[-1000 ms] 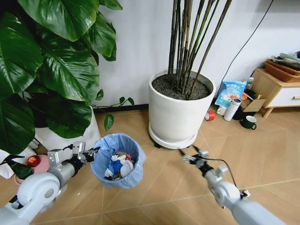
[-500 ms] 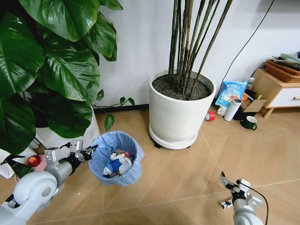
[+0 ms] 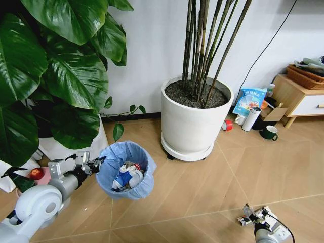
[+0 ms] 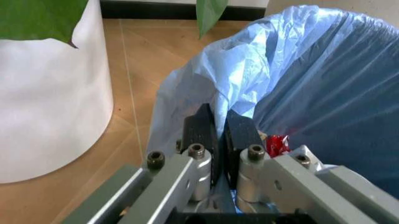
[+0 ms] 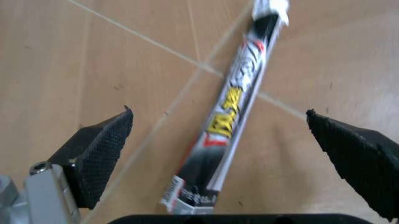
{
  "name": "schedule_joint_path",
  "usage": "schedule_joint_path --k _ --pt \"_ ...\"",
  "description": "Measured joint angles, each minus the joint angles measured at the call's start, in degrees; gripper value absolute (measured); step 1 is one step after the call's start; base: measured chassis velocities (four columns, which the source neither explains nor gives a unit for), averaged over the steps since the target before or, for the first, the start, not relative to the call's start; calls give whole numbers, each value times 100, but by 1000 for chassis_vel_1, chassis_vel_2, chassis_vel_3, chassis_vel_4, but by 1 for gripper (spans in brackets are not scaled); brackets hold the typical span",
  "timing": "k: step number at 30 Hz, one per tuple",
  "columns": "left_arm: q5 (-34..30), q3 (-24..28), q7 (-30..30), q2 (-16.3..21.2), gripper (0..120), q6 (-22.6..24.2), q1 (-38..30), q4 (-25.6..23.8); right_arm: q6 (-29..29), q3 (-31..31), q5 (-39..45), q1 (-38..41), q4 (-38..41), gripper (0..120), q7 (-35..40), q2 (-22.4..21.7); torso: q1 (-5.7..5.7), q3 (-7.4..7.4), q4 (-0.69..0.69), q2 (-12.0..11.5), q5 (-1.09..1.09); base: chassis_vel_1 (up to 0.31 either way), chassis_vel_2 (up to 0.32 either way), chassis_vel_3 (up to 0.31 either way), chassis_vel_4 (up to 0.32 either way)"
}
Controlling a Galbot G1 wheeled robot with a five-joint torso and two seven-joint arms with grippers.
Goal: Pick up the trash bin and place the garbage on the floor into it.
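Herringbone floor point(image 5: 74, 70) lies under my right gripper point(image 5: 221, 140), swung down from the bin side, fingers spread around a tube point(image 5: 227, 112); my left gripper point(image 4: 218, 135) stays clamped on the trash bin point(image 3: 126, 172) rim.

Between the black ribbed pads of the right gripper point(image 5: 221, 140) lies a silver tube point(image 5: 229, 109) with yellow lettering, a black end and a white tip, on the light brown herringbone floor point(image 3: 202, 192). The left gripper point(image 4: 219, 126), grey metal with black pads, pinches the crinkled light-blue liner of the trash bin point(image 3: 126, 172); beyond its pads shows a red scrap point(image 4: 276, 143).
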Motion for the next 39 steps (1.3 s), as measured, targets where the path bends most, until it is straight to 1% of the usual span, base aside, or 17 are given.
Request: schedule_joint_path --k 4,13,14,15,16,17,22,24,25,26,28,29,30,34,35,37,39 --pt "1 7 -10 2 0 3 -12 19 -9 57 135 209 -280 100 -174 92 0 0 0 0 -2 0 0 0 0" --pt "-7 20 -21 -14 0 6 -56 61 -101 0 361 498 -504 100 -147 72 0 0 0 0 -1 0 0 0 0" --pt "-9 20 -22 -14 0 7 -58 65 -104 -14 379 520 -523 96 -131 72 0 0 0 0 -2 0 0 0 0" --pt "-9 20 -22 -14 0 7 -58 65 -104 -14 379 520 -523 96 -131 72 0 0 0 0 -2 0 0 0 0" --pt "-14 20 -25 -14 0 7 -60 69 -106 -37 403 546 -548 91 -111 71 0 0 1 0 -2 0 0 0 0" --pt "-14 20 -25 -14 0 7 -60 69 -106 -37 403 546 -548 91 -111 71 0 0 1 0 -2 0 0 0 0" --pt "-36 11 -33 -3 0 9 -74 84 -120 -72 502 599 -611 67 -37 69 0 0 1 -1 -2 0 0 0 0" --pt "-39 10 -34 -2 0 9 -74 85 -121 -73 507 599 -614 65 -34 69 0 0 0 -1 -1 0 0 0 0" --pt "-42 6 -36 0 0 9 -77 87 -126 -73 520 598 -615 60 -29 66 0 0 0 -1 -1 0 0 0 0" --pt "-42 6 -36 0 0 9 -77 87 -126 -73 520 598 -615 60 -29 66 0 0 0 -1 -1 0 0 0 0" --pt "-51 4 -43 2 0 10 -86 92 -126 -66 535 597 -625 50 -18 52 0 0 0 -1 -2 0 0 0 0" --pt "-56 4 -49 3 0 10 -94 93 -126 -58 539 588 -627 42 -4 29 0 0 0 -1 -2 0 0 0 0" --pt "-56 4 -49 3 0 10 -94 93 -126 -58 539 588 -627 42 -4 29 0 0 0 -1 -2 0 0 0 0" --pt "-58 3 -61 -6 0 13 -102 93 -114 -37 502 529 -609 25 4 28 0 0 0 -1 -2 0 0 0 0" --pt "-58 3 -61 -6 0 13 -102 93 -114 -37 502 529 -609 25 4 28 0 0 0 -1 -2 0 0 0 0" --pt "-59 3 -64 -12 0 14 -102 89 -97 -29 484 508 -607 17 3 59 0 0 0 -1 -3 0 0 0 0" --pt "-59 -1 -65 -12 0 15 -83 72 -90 -23 474 482 -594 5 -7 84 0 0 0 -1 -2 0 0 0 0"
